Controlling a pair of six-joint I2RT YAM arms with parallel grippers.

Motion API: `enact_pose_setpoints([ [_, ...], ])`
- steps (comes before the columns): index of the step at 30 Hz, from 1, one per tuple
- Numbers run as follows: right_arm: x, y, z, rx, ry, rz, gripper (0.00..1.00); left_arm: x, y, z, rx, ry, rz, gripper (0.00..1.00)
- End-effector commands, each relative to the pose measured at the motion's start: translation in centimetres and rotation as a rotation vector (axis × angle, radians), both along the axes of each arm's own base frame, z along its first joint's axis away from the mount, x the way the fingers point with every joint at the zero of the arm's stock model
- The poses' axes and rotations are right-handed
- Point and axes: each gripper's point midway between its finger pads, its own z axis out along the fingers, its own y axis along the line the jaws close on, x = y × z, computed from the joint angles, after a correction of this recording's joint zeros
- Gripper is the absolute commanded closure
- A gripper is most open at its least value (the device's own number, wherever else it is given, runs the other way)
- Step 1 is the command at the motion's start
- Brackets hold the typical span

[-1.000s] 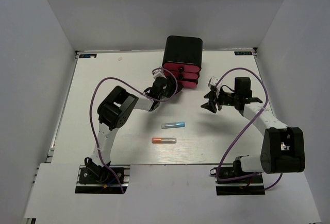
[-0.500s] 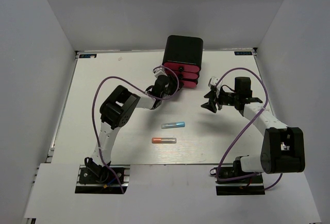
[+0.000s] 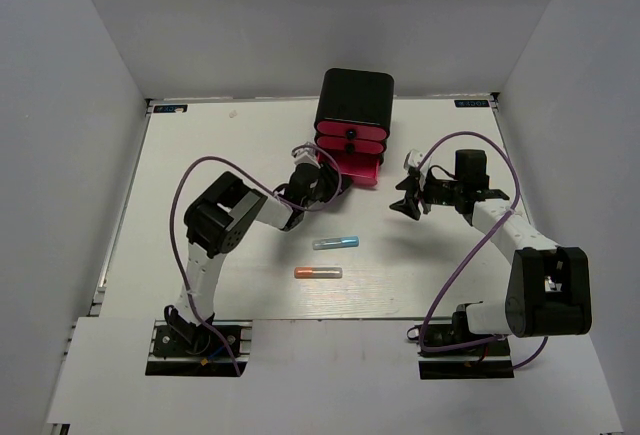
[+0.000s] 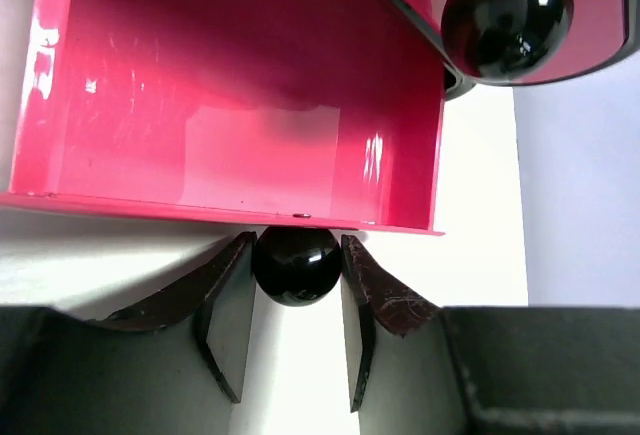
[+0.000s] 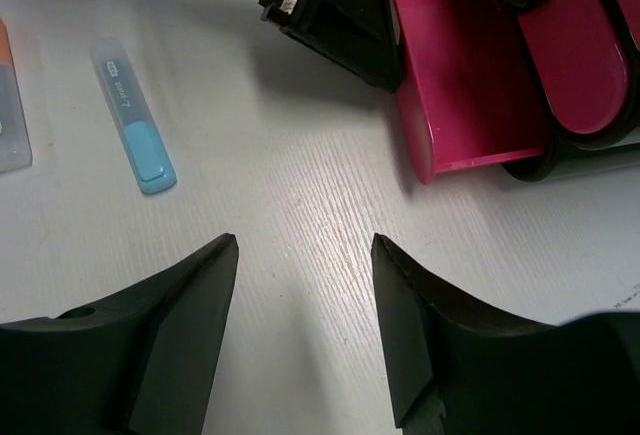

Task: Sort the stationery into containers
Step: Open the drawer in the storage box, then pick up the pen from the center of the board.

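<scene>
The black box (image 3: 355,95) holds three stacked pink drawers. The bottom drawer (image 3: 360,168) is pulled out, and its inside (image 4: 230,105) is bare. My left gripper (image 3: 318,177) is shut on that drawer's black knob (image 4: 296,265), one finger on each side. My right gripper (image 3: 408,198) is open and empty, hovering over the table right of the drawers (image 5: 305,245). A blue tube (image 3: 336,243) and an orange tube (image 3: 318,273) lie on the table in front of the box. Both also show in the right wrist view, blue (image 5: 135,120) and orange (image 5: 10,115). No thin sticks are in view.
The two upper drawers are shut; the middle drawer's knob (image 4: 507,15) sits just above the open drawer. The white table (image 3: 200,205) is walled in by grey panels on three sides.
My left gripper has drawn back toward the near left with the knob, and the bottom drawer has slid out of the box. The right arm and both tubes have not moved.
</scene>
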Motion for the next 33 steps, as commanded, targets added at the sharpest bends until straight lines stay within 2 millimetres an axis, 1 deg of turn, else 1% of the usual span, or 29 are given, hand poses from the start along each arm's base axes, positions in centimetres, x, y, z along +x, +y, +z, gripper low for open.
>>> enact_pose_setpoints([
  [1, -0.2, 0.5, 0.6, 0.013, -0.027, 0.057, 0.37, -0.8, 0.2, 2.0, -0.014, -0.019, -0.020, 0.68],
  [2, -0.6, 0.5, 0.4, 0.001, -0.031, 0.078, 0.36, -0.7, 0.1, 2.8, -0.022, -0.030, -0.020, 0.64],
  [3, -0.6, 0.5, 0.4, -0.013, -0.044, 0.105, 0.34, -0.6, 0.3, 2.7, -0.011, -0.038, -0.014, 0.52],
  [4, -1.0, 0.7, 0.5, -0.004, -0.043, 0.130, 0.34, -0.8, 0.5, 2.8, -0.007, -0.032, -0.014, 0.43],
  [6, -1.4, 0.8, 0.3, -0.022, -0.052, 0.181, 0.34, -1.0, 0.8, 3.3, 0.001, -0.041, -0.008, 0.31],
  [7, -1.7, 0.9, 0.2, -0.018, -0.048, 0.199, 0.36, -1.4, 1.1, 3.0, 0.007, -0.033, -0.008, 0.31],
  [8, -1.8, 1.0, 0.3, -0.020, -0.069, 0.221, 0.37, -1.6, 1.3, 3.0, 0.008, -0.032, -0.008, 0.28],
  [9, -2.3, 1.2, 0.1, -0.024, -0.061, 0.246, 0.41, -1.8, 1.4, 3.9, -0.003, -0.046, -0.008, 0.26],
  [10, -2.5, 1.3, 0.0, -0.025, -0.062, 0.259, 0.42, -2.2, 1.8, 3.5, 0.010, -0.043, -0.011, 0.26],
  [12, -3.0, 1.5, -0.2, -0.034, -0.070, 0.300, 0.47, -2.7, 2.2, 4.0, 0.008, -0.047, -0.011, 0.25],
  [14, -3.8, 2.1, -0.4, -0.044, -0.073, 0.346, 0.48, -3.6, 2.9, 4.7, 0.011, -0.057, -0.013, 0.25],
  [15, -4.1, 2.4, -0.6, -0.047, -0.073, 0.367, 0.48, -4.5, 3.6, 4.0, 0.024, -0.040, -0.014, 0.25],
  [16, -4.8, 2.4, -0.8, -0.058, -0.075, 0.397, 0.48, -5.0, 4.0, 4.2, 0.030, -0.046, -0.017, 0.25],
  [17, -5.0, 2.6, -1.0, -0.064, -0.075, 0.410, 0.48, -5.4, 4.3, 5.9, 0.011, -0.072, -0.016, 0.25],
  [18, -5.8, 3.2, -1.2, -0.074, -0.076, 0.450, 0.44, -6.6, 5.2, 4.9, 0.031, -0.045, -0.017, 0.25],
  [19, -6.0, 3.3, -1.6, -0.086, -0.071, 0.457, 0.41, -7.3, 5.8, 4.9, 0.045, -0.046, -0.021, 0.25],
  [20, -6.2, 3.6, -1.8, -0.093, -0.069, 0.469, 0.39, -7.8, 6.3, 5.0, 0.052, -0.041, -0.013, 0.25],
  [21, -6.9, 4.3, -2.2, -0.109, -0.064, 0.502, 0.38, -8.9, 7.3, 5.4, 0.072, -0.043, -0.019, 0.25],
  [23, -7.5, 5.1, -3.0, -0.129, -0.038, 0.517, 0.36, -9.5, 8.8, 5.7, 0.136, -0.068, -0.004, 0.24],
  [24, -7.4, 5.7, -3.4, -0.158, -0.050, 0.528, 0.35, -9.6, 9.6, 7.7, 0.142, -0.114, 0.017, 0.24],
  [25, -7.5, 6.6, -3.9, -0.169, -0.044, 0.540, 0.35, -10.3, 10.5, 7.5, 0.208, -0.130, 0.004, 0.23],
  [26, -7.1, 6.8, -4.3, -0.196, -0.042, 0.522, 0.35, -10.5, 11.2, 8.3, 0.229, -0.159, 0.010, 0.21],
  [27, -7.5, 7.5, -4.9, -0.206, -0.028, 0.540, 0.35, -10.5, 12.3, 9.0, 0.254, -0.183, 0.047, 0.17],
  [28, -7.4, 8.0, -5.1, -0.211, -0.006, 0.526, 0.33, -11.0, 13.1, 11.4, 0.235, -0.217, 0.073, 0.11],
  [29, -7.2, 8.7, -5.3, -0.218, -0.025, 0.528, 0.33, -11.1, 14.1, 11.9, 0.242, -0.229, 0.095, 0.02],
  [30, -7.1, 9.1, -6.1, -0.256, -0.019, 0.534, 0.33, -11.2, 15.2, 12.4, 0.243, -0.237, 0.126, 0.00],
  [31, -6.7, 9.5, -6.2, -0.258, -0.017, 0.518, 0.33, -11.6, 16.1, 12.5, 0.248, -0.210, 0.162, 0.00],
  [32, -6.5, 9.6, -6.5, -0.274, -0.016, 0.512, 0.33, -11.9, 17.4, 14.2, 0.228, -0.240, 0.223, 0.00],
  [33, -6.4, 10.2, -6.9, -0.291, -0.013, 0.519, 0.33, -12.2, 18.0, 14.9, 0.215, -0.243, 0.250, 0.00],
])
